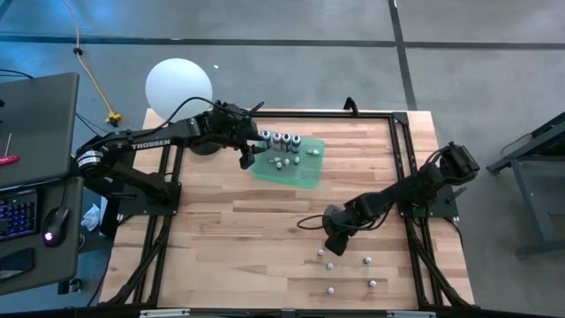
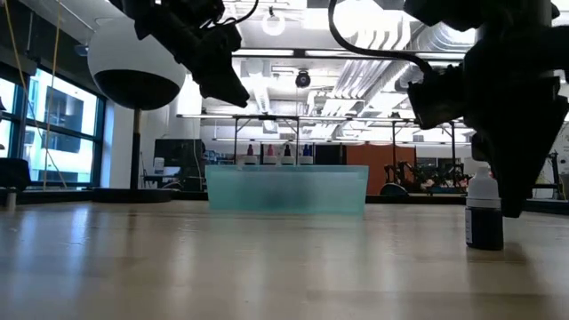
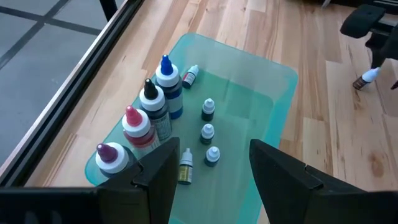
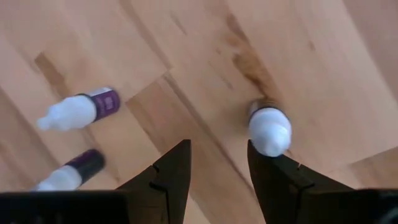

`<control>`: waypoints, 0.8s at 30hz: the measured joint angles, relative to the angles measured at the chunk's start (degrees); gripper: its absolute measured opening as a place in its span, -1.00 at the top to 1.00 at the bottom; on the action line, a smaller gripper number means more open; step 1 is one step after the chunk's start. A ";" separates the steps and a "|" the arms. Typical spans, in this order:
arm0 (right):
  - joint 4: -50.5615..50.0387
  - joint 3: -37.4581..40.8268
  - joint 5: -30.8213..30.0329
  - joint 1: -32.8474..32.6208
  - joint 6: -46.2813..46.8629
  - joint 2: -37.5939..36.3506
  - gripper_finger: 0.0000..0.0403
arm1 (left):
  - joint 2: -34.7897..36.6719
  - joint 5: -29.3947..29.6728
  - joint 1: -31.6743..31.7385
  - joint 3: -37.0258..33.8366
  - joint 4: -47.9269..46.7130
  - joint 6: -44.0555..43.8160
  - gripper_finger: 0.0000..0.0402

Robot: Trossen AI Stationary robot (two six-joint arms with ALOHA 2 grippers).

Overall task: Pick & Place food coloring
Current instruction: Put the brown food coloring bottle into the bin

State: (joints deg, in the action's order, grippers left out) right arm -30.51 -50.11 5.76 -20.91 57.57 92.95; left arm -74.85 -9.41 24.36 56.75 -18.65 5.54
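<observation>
A green translucent tray sits at the table's far middle. Four larger food coloring bottles with blue, black, pink and purple tops stand along its one side, and several tiny bottles are beside them. My left gripper hovers open and empty above the tray. Several tiny bottles are scattered on the wood near the right front. My right gripper is open low over them. One upright bottle stands right by one fingertip; two other bottles also stand upright. My right gripper comes from above, pointing down. One finger stands right beside the white cap of the upright tiny bottle, which rests on the table. I cannot tell whether the finger touches it. Nothing is between the fingers.
A large white globe stands on a stalk at the table's far left corner, behind my left arm. Black frame rails run along the table's sides. Bare wood lies across the near left and middle.
</observation>
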 joint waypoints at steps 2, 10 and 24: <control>-0.12 0.00 -0.89 0.18 -0.44 -0.13 0.26 | 0.00 0.00 0.00 0.00 0.00 0.00 0.04; -2.61 -0.09 3.40 1.92 1.50 -0.39 0.26 | 0.00 0.13 0.00 0.00 -0.02 0.03 0.04; -1.99 -0.07 -0.79 8.39 -10.20 -0.28 0.27 | -0.02 0.11 0.00 0.02 -1.47 1.72 0.04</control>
State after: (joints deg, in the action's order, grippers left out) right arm -32.50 -50.17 4.97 -12.52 47.37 92.66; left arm -74.87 -9.30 24.36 56.77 -20.12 7.26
